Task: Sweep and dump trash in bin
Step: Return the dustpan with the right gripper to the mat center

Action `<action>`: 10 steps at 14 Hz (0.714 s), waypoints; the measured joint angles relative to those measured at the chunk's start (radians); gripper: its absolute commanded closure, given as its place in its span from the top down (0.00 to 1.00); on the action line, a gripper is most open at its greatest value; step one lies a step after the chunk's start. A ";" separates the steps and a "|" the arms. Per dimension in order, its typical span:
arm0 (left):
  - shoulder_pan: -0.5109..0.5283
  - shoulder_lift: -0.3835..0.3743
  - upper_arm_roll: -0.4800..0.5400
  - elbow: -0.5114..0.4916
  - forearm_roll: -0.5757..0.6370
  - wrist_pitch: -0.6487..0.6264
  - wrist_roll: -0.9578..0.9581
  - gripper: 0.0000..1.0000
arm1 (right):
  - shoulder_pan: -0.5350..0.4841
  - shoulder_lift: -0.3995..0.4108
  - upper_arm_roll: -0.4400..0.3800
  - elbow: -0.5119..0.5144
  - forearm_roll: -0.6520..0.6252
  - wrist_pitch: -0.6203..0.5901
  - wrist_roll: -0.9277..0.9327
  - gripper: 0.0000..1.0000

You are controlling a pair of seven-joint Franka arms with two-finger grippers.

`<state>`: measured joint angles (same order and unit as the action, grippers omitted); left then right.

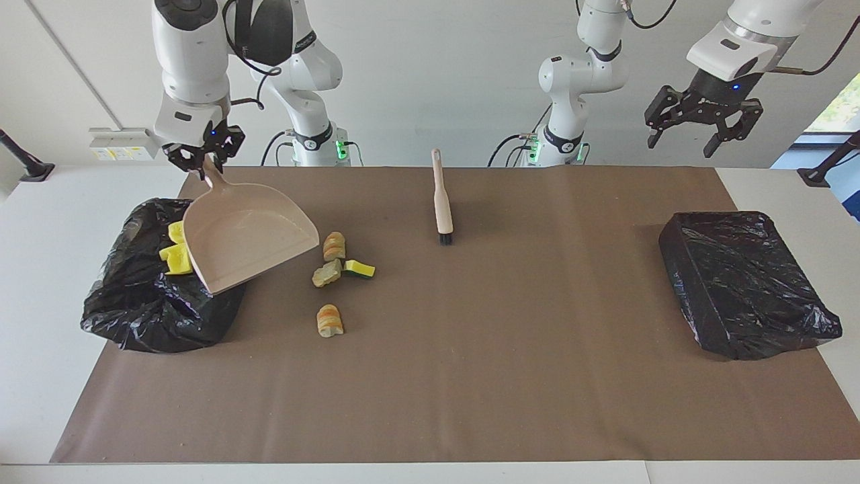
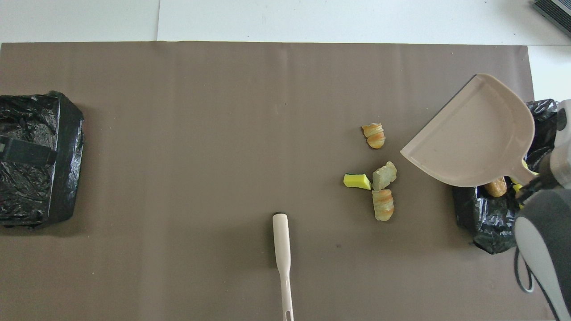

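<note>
You get one high camera across the table [image 1: 40, 282] facing the robots, one steeply overhead from their end; both share the whole brown mat [image 2: 178, 133].
</note>
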<state>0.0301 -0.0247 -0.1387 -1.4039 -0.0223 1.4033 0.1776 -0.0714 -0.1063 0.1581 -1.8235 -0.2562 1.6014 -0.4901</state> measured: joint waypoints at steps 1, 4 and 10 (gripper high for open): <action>0.000 -0.001 -0.001 -0.002 0.000 0.000 0.000 1.00 | 0.003 0.031 0.029 -0.001 0.040 0.039 0.091 0.00; 0.000 -0.001 0.000 -0.003 0.001 0.000 0.000 1.00 | 0.114 0.159 0.063 0.001 0.099 0.184 0.466 0.00; 0.001 -0.001 0.005 -0.004 0.002 0.000 0.000 1.00 | 0.318 0.498 0.068 0.186 0.224 0.392 1.030 0.00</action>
<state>0.0309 -0.0260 -0.1338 -1.4076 -0.0204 1.4033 0.1776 0.2464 0.3920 0.2257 -1.6373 -0.0317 1.9931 0.5398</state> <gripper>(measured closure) 0.000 0.674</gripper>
